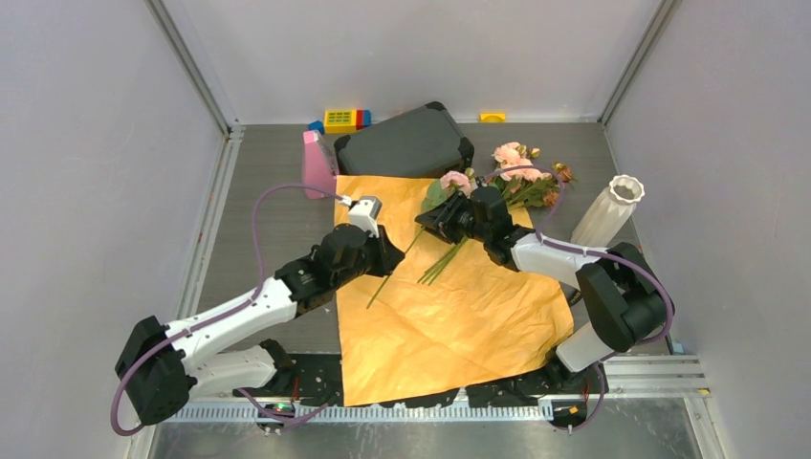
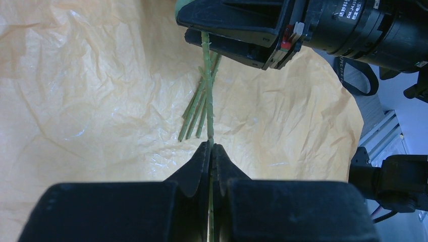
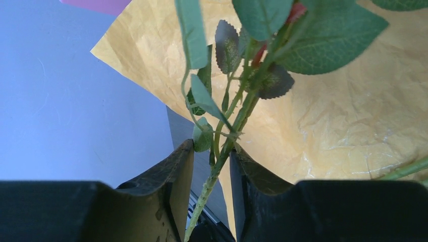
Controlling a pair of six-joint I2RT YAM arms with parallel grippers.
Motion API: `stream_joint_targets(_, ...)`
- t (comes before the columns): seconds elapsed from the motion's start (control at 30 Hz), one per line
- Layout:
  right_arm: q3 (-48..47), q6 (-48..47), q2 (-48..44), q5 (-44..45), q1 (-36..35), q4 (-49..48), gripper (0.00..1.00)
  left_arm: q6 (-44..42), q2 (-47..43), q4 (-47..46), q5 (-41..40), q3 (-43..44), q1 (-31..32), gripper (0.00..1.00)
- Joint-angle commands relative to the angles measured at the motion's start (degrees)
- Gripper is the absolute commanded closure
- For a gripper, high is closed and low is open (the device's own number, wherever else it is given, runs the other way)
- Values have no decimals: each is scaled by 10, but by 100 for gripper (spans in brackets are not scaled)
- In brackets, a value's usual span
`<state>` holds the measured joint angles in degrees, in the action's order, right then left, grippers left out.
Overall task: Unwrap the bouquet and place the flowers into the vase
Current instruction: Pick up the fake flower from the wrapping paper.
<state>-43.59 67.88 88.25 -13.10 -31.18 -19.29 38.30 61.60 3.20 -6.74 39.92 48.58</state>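
The bouquet lies unwrapped: its orange paper (image 1: pixel 459 316) is spread flat on the table. Most of the flowers (image 1: pixel 524 177) rest at the paper's far right corner, with their stems (image 1: pixel 442 263) on the sheet. The white vase (image 1: pixel 609 210) stands upright to the right of them. My left gripper (image 2: pixel 211 146) is shut on the lower part of one thin green stem (image 2: pixel 207 75). Further up that stem, my right gripper (image 3: pixel 212 154) is open around it, just below the leaves (image 3: pixel 323 40). The stem leans on one finger. Its pink rose (image 1: pixel 455 180) sits beyond the right gripper (image 1: pixel 432 222).
A black case (image 1: pixel 402 143) stands behind the paper, with a pink wedge-shaped object (image 1: pixel 316 163) at its left. Coloured bricks (image 1: pixel 344 120) and a yellow block (image 1: pixel 493 117) lie along the back wall. The lower ends of the other flowers' stems (image 2: pixel 194 118) lie on the paper, running out from under the right gripper.
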Motion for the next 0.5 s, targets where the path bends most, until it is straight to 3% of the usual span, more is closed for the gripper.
stream_joint_targets(0.0, -23, 10, -1, 10, -5, -40, 68, -15, -10, -29, 26, -5, -1, 100)
stream_joint_targets(0.3, -14, 12, -8, 13, -4, -55, 96, -16, 1, -44, 41, -4, -1, 100)
stream_joint_targets(0.47, -3, 12, -11, 14, -5, -72, 100, -13, 8, -42, 45, -3, -1, 100)
